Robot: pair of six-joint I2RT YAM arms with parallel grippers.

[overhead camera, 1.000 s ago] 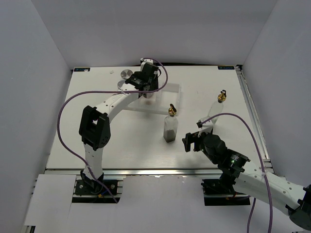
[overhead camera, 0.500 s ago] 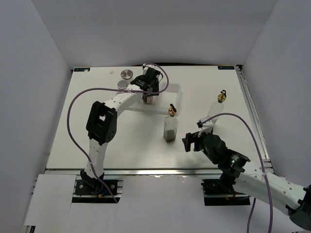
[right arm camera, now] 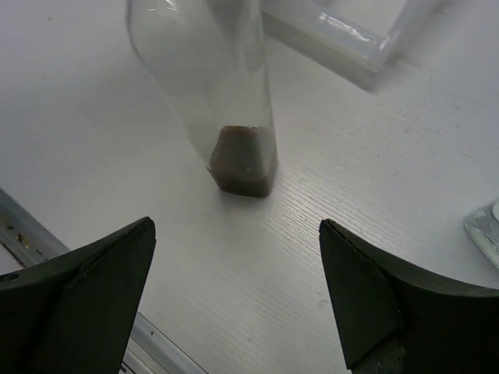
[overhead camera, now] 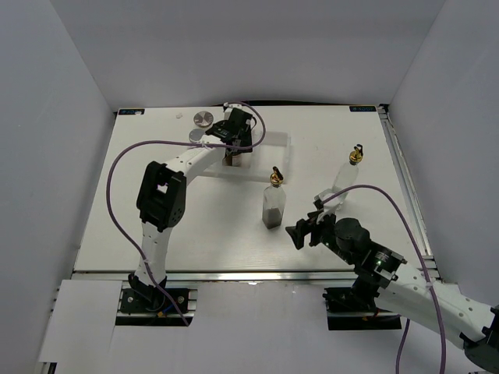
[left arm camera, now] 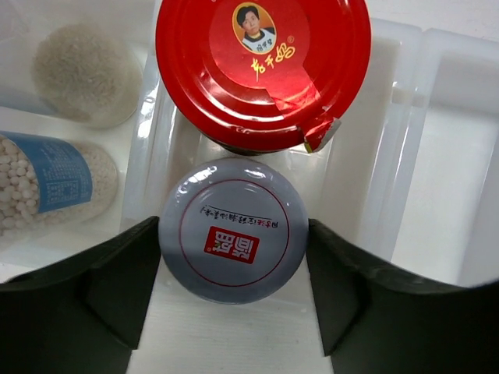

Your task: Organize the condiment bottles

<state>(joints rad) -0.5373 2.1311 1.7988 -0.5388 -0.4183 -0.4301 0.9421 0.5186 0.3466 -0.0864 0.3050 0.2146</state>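
In the left wrist view my left gripper (left arm camera: 232,269) is opening around a silver-lidded jar (left arm camera: 231,231), a finger on each side, inside the white tray (left arm camera: 405,156). A red-lidded jar (left arm camera: 263,70) stands right behind it in the same compartment. From above, the left gripper (overhead camera: 232,149) is over the tray (overhead camera: 269,160). My right gripper (right arm camera: 234,304) is open and empty, facing a tall clear bottle (right arm camera: 238,148) with dark contents and a gold spout (overhead camera: 274,204). From above, the right gripper (overhead camera: 300,234) is just right of it. A second gold-spouted bottle (overhead camera: 345,173) stands further right.
Two more silver-lidded jars (overhead camera: 203,118) (overhead camera: 196,135) stand in the tray's left compartment; through the tray wall they show white beads (left arm camera: 86,70). The table's near metal edge (right arm camera: 23,226) runs by the right gripper. Enclosure walls surround the table.
My left gripper has come down into the tray with the jar. My right gripper has moved a little left toward the dark-bottomed bottle.
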